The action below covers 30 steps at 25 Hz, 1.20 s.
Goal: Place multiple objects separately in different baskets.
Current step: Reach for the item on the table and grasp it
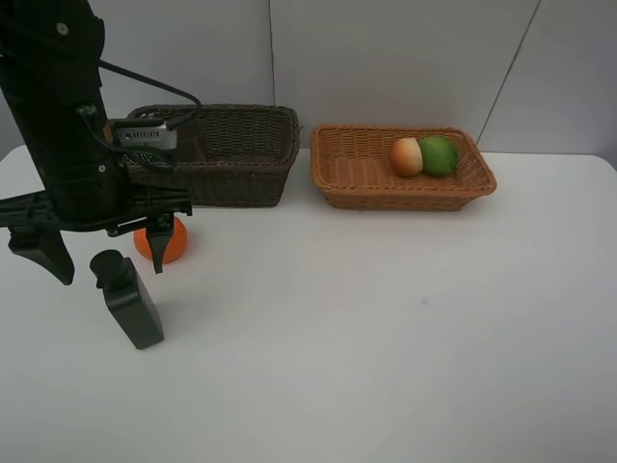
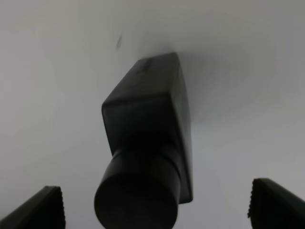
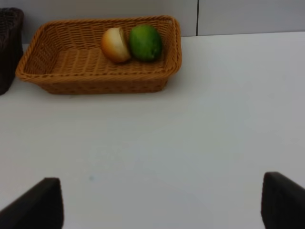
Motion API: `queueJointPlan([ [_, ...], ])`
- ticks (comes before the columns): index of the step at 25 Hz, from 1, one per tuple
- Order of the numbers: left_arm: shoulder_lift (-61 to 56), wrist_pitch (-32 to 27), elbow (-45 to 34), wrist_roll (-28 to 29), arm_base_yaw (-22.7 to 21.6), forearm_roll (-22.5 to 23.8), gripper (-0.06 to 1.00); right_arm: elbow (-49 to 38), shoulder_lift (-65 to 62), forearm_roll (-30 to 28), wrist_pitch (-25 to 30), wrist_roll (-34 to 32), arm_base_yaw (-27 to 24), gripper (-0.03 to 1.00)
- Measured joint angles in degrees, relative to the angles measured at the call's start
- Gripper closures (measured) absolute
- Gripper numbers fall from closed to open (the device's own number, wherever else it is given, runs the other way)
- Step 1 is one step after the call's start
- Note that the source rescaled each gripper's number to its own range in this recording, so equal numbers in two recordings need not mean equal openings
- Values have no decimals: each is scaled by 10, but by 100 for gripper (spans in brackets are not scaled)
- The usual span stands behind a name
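Note:
A black pump bottle [image 1: 130,301] stands on the white table at the left. My left gripper [image 1: 101,258] hangs open just above it, one finger on each side of the pump head. In the left wrist view the black pump bottle [image 2: 147,138] fills the middle between the spread fingertips [image 2: 39,209] of the left gripper [image 2: 155,210]. An orange mandarin [image 1: 160,241] lies just behind the bottle. The light tan basket [image 1: 357,174] holds a peach [image 1: 406,156] and a green fruit [image 1: 440,154]. My right gripper [image 3: 157,202] is open and holds nothing, above bare table in front of the tan basket [image 3: 62,76].
The dark brown basket [image 1: 241,154] stands at the back left, right behind my left arm, which hides the left part of its inside. A grey wall closes the back. The white table [image 1: 386,328] stretches across the middle and right.

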State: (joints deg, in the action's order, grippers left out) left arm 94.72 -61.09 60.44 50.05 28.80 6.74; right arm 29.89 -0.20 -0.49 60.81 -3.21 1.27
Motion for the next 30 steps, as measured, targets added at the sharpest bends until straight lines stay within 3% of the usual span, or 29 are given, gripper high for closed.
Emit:
queueJointPlan([
  [22, 63, 30, -3, -5, -7, 6, -5, 0, 0, 0, 0, 0, 0, 7],
  [30, 64, 85, -43, -7, -7, 6, -5, 0, 0, 0, 0, 0, 0, 7],
])
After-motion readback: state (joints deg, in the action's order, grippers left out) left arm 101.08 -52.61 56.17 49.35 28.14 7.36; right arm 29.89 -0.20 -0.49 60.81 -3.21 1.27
